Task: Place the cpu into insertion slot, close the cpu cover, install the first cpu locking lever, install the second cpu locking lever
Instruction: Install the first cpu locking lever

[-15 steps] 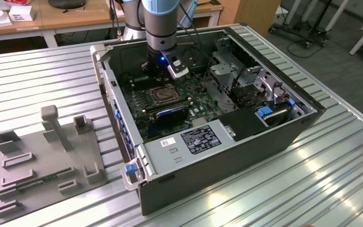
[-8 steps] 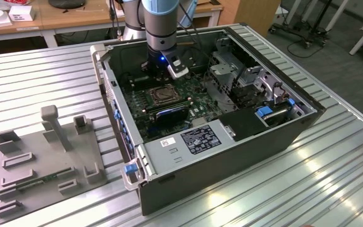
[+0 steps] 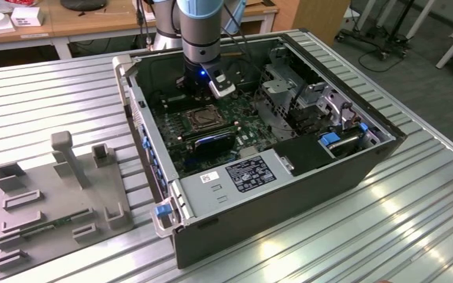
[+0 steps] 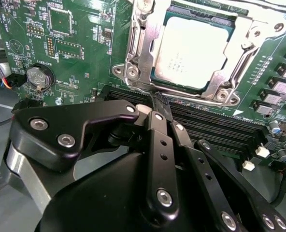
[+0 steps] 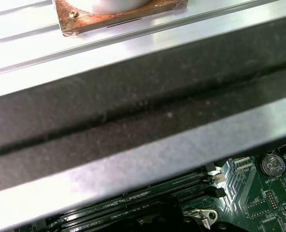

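Second wrist view puts the gripper (image 4: 155,104) right at the near edge of the insertion slot (image 4: 133,72), with its fingertips drawn together to a narrow point and nothing visible between them. The cpu (image 4: 191,50) already lies flat inside the slot, just beyond the fingertips, and the cpu cover (image 4: 251,46) seems to be folded down around it as a silvery frame. A thin bright lever (image 4: 148,89) runs along the slot edge nearest to the gripper, so its long axis lies across the direction in which the fingers point. In the exterior view the gripper (image 3: 203,94) hangs inside the computer case (image 3: 289,194), close above the socket.
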